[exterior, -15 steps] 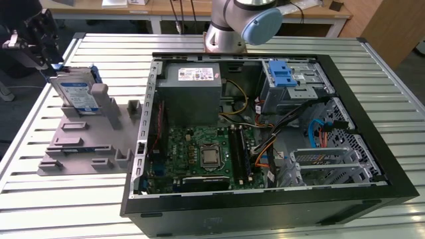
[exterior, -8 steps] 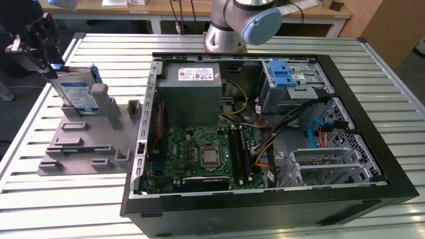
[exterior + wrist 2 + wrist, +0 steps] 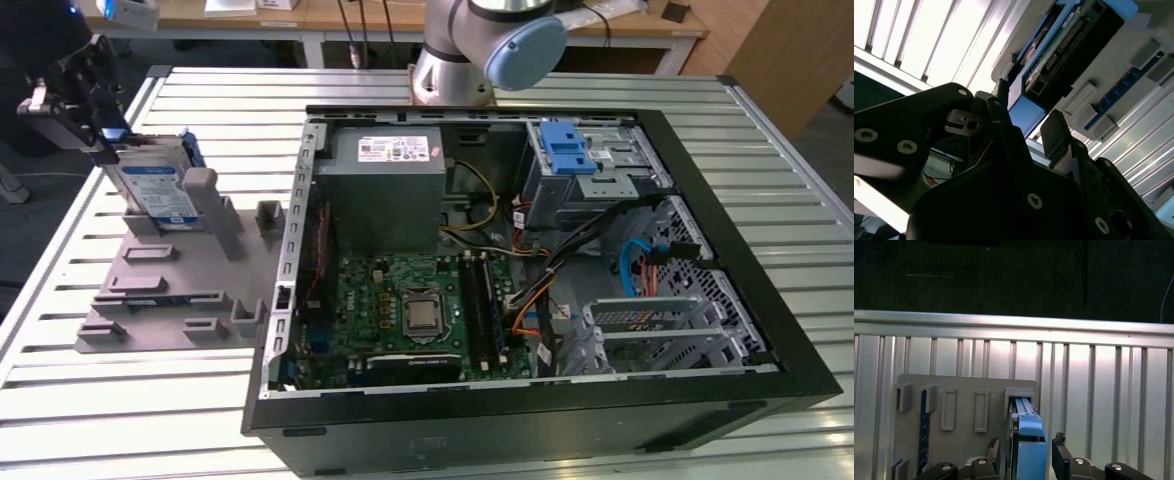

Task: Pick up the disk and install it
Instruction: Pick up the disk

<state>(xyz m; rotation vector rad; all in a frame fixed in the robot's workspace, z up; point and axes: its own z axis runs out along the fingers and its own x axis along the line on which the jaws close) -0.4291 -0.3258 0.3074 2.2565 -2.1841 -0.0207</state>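
Note:
The disk point(image 3: 154, 190) stands on edge in a slot of the grey holder plate point(image 3: 174, 300) at the exterior view's left, its blue-and-white label facing out. My gripper point(image 3: 102, 142) hangs just above and beside its top edge. In both wrist views the open fingers straddle the disk's blue rail point(image 3: 1029, 427), one fingertip point(image 3: 993, 449) on each side with small gaps. The second wrist view shows the gripper point(image 3: 1026, 117) at the blue end of the disk point(image 3: 1069, 55), whose connector side is turned to the camera.
An open computer case point(image 3: 747, 200) lies to the exterior view's right of the plate, with a grey drive cage and blue latch point(image 3: 581, 160) at its far corner and a grey power-supply box point(image 3: 387, 175). The slatted metal table point(image 3: 134, 420) carries everything. The arm's base point(image 3: 454, 60) stands behind the case.

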